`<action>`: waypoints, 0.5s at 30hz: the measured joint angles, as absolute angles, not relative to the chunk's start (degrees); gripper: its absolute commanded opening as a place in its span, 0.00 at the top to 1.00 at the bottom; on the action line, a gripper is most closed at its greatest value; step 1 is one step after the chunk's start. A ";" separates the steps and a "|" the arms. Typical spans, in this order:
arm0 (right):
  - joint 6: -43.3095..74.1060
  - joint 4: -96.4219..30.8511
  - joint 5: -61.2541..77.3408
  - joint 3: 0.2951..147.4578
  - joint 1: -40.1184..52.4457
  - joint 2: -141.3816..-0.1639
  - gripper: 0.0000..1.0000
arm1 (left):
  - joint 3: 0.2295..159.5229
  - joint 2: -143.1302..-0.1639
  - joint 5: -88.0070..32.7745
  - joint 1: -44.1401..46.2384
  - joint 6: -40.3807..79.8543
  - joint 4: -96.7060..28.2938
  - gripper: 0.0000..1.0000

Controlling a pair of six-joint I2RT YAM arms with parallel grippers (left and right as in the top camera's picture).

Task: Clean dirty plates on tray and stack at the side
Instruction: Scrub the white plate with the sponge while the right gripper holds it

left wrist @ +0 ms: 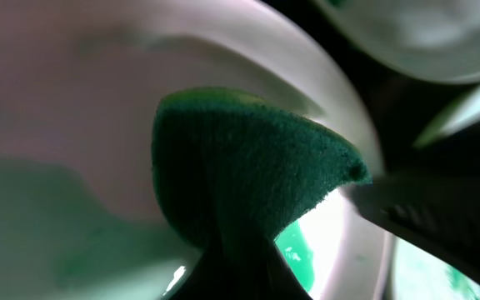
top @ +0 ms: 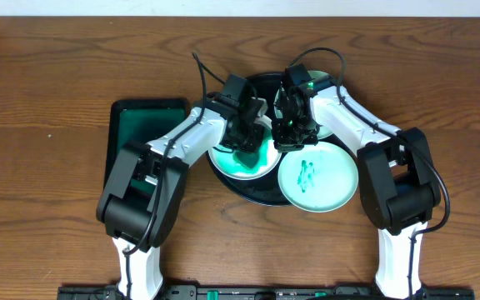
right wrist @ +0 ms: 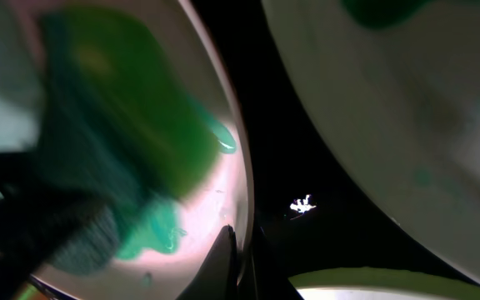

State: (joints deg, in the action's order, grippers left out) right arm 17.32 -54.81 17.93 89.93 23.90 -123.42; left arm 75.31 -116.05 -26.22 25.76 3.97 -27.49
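The black round tray [top: 257, 193] holds three pale plates. The left plate [top: 252, 165] has a wet green smear. My left gripper [top: 247, 137] is shut on a dark green sponge [left wrist: 248, 175] and presses it on that plate [left wrist: 73, 83]. My right gripper [top: 290, 133] is shut on the same plate's right rim [right wrist: 223, 187], its fingers [right wrist: 238, 250] pinching the edge. The sponge shows blurred in the right wrist view [right wrist: 98, 125]. A second plate [top: 317, 177] with a green scribble lies at the front right. A third plate [top: 330, 130] is mostly hidden behind my right arm.
A dark green rectangular tray [top: 144, 125] lies on the wooden table left of the black tray, partly under my left arm. Both arms cross over the black tray. Bare wood lies to the far left, far right and back.
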 measured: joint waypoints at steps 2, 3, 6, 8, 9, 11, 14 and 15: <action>17.30 -54.76 17.76 89.95 23.90 -123.42 0.99 | 75.29 -116.20 -27.73 25.71 3.57 -27.44 0.93; 17.30 -54.74 17.69 89.95 23.90 -123.39 0.99 | 75.29 -116.27 -28.27 25.63 3.49 -27.42 0.93; 17.15 -54.70 17.56 89.95 23.90 -123.39 0.99 | 75.29 -116.38 -28.23 25.17 4.58 -27.40 0.93; 17.12 -54.68 17.56 89.95 23.90 -123.39 0.99 | 75.29 -116.38 -27.33 24.77 6.13 -27.33 0.93; 17.12 -54.70 17.56 89.93 23.90 -123.42 0.99 | 75.29 -116.38 -26.70 24.67 7.14 -27.27 0.93; 17.02 -54.68 17.56 89.95 23.90 -123.42 0.99 | 75.31 -116.29 -25.43 24.27 8.71 -27.16 0.93; 16.88 -54.68 17.56 89.95 23.90 -123.42 0.99 | 75.48 -115.77 -20.95 23.05 11.22 -27.24 0.93; 16.84 -54.68 17.56 89.95 23.90 -123.39 0.99 | 75.53 -115.55 -19.31 22.55 12.05 -27.55 0.93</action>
